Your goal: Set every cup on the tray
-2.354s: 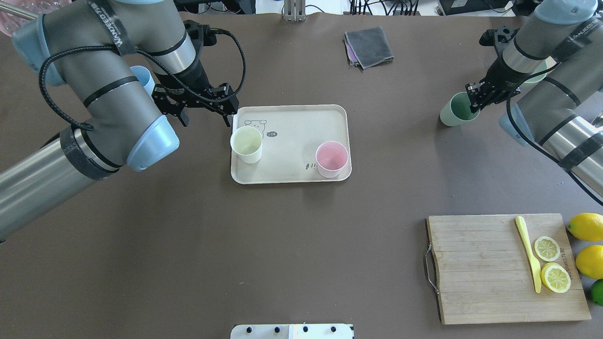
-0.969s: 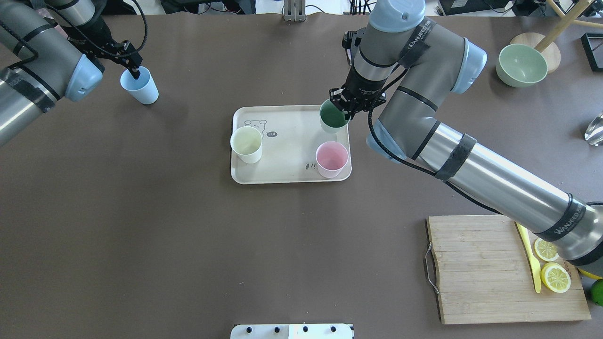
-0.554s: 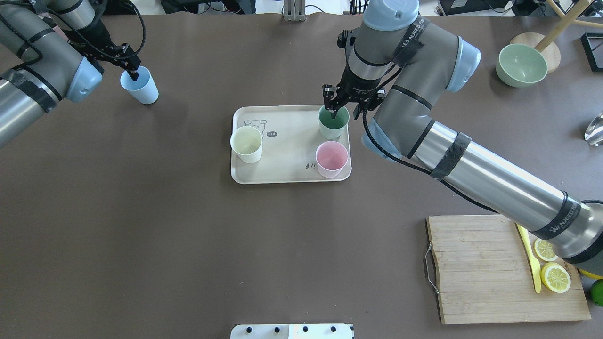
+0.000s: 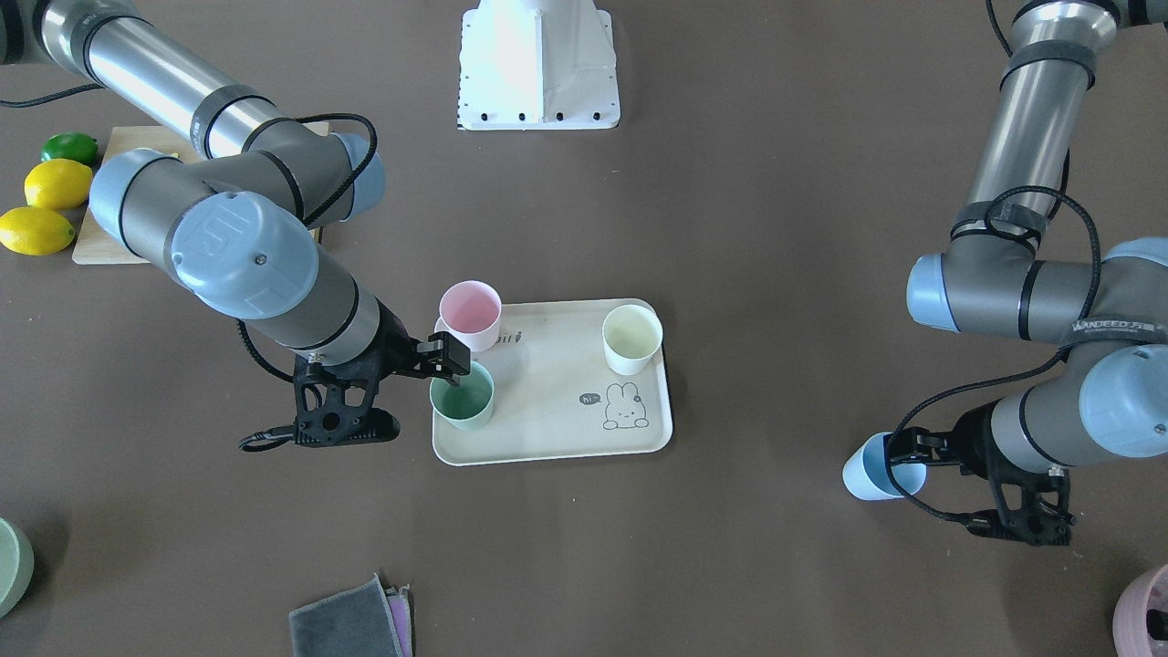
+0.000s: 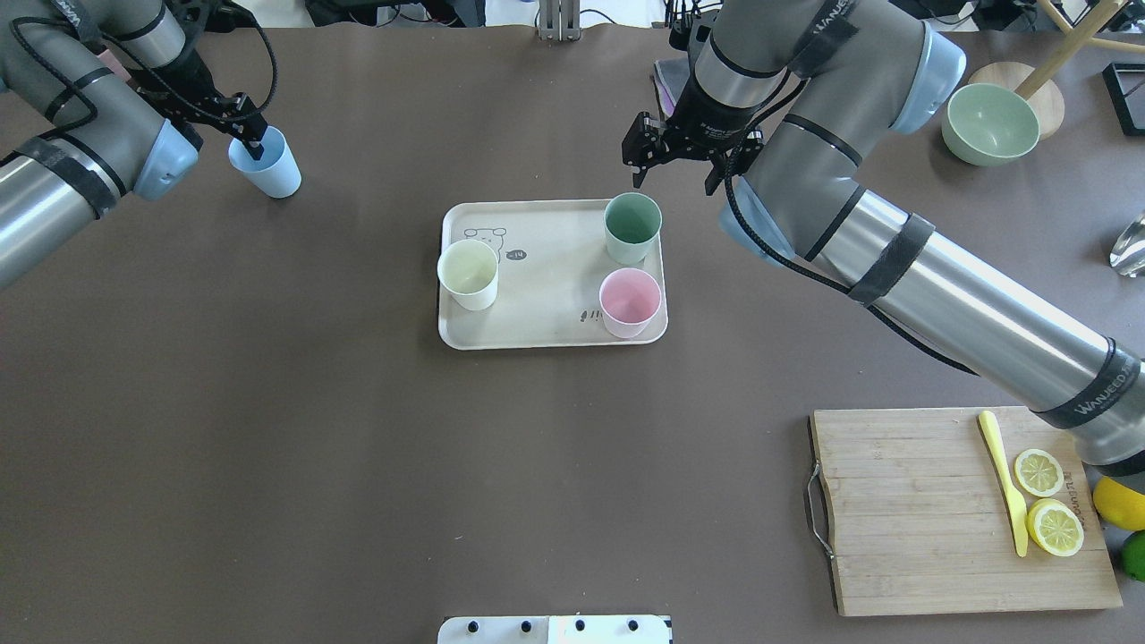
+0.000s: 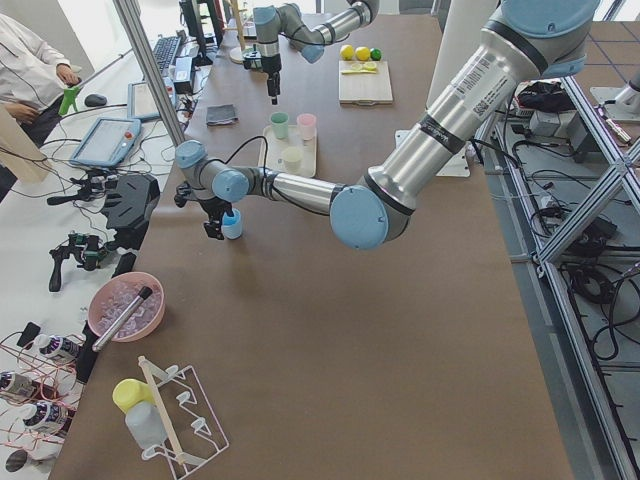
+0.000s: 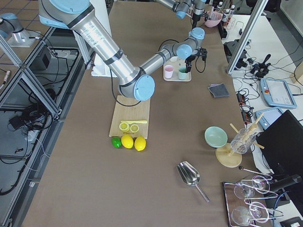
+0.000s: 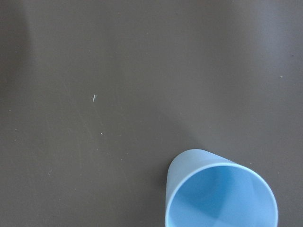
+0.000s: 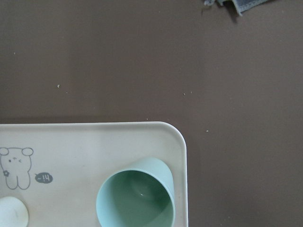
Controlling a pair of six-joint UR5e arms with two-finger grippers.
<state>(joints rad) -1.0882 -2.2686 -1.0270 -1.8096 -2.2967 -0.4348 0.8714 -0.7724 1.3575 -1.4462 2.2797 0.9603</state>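
Note:
The cream tray (image 5: 546,329) lies mid-table. On it stand the cream-white cup (image 5: 468,275), the pink cup (image 5: 630,302) and the sage green cup (image 5: 632,228), the green one in the tray's far right corner. My right gripper (image 5: 673,165) is open and empty, just behind and above the green cup (image 9: 137,198). The light blue cup (image 5: 266,163) stands on the table at the far left. My left gripper (image 5: 250,143) has one finger inside its rim. The gripper is still wide open and not yet gripping the cup. The left wrist view shows only the blue cup (image 8: 221,189).
A wooden cutting board (image 5: 903,510) with lemon slices and a yellow knife lies at the near right, with whole lemons beside it. A green bowl (image 5: 988,123) sits at the far right. A grey cloth (image 4: 351,625) and a mauve pot (image 4: 1145,620) lie along the far edge.
My right gripper carried the green cup from the far right onto the tray, let it go and lifted back. My left arm swung from the tray to the blue cup and dipped a finger in.

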